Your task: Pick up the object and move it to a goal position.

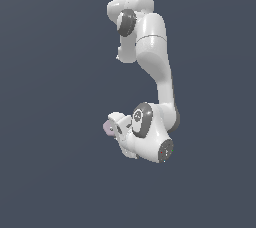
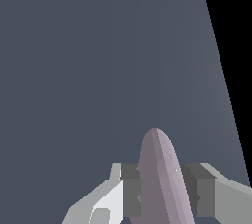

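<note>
The object point(image 2: 160, 179) is a pale pinkish-lilac oval slab, seen edge-on in the wrist view between the two grey pads point(image 2: 129, 188). The pads press on both its flat sides, so my gripper point(image 2: 161, 191) is shut on it. In the exterior view the object point(image 1: 107, 126) shows only as a small pink tip sticking out towards that view's left from the gripper point(image 1: 113, 127), which is low on the white arm. Most of the slab is hidden by the hand there. No goal marker shows.
A plain dark grey-blue surface point(image 1: 50, 122) fills both views. In the wrist view a black area point(image 2: 236, 46) lies beyond a straight edge of the surface. The white arm point(image 1: 155, 62) rises above the gripper.
</note>
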You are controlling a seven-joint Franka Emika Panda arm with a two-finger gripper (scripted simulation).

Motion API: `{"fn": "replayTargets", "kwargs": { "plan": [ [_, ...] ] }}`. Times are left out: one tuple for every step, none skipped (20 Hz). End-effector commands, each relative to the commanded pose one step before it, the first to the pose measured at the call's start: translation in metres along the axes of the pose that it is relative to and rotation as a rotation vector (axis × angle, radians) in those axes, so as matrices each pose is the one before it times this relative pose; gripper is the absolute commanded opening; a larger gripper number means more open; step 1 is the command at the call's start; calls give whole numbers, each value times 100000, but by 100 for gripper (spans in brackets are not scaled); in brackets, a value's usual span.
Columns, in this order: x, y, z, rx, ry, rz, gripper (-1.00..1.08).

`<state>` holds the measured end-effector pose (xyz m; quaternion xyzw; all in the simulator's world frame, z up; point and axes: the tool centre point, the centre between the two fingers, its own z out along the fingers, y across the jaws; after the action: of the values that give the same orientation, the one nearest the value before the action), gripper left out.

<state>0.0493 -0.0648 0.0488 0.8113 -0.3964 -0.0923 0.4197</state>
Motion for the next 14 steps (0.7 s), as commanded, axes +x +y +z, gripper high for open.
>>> {"fn": "replayTargets", "kwargs": {
  "plan": [
    [4, 3, 6, -31, 12, 25, -100],
    [3, 11, -2, 0, 0, 0, -100],
    [9, 32, -6, 0, 0, 0, -100],
    [16, 54, -11, 0, 0, 0, -100],
    [22, 76, -15, 0, 0, 0, -100],
    [29, 99, -20, 0, 0, 0, -100],
    [36, 124, -25, 0, 0, 0, -100],
    [44, 149, -30, 0, 0, 0, -100],
    [52, 177, -36, 0, 0, 0, -100],
    [59, 195, -34, 37, -38, -45, -100],
    [70, 238, -48, 0, 0, 0, -100],
    [81, 272, -56, 0, 0, 0, -100],
    [92, 309, -63, 0, 0, 0, -100],
    [105, 350, -72, 0, 0, 0, -100]
  ]
}}
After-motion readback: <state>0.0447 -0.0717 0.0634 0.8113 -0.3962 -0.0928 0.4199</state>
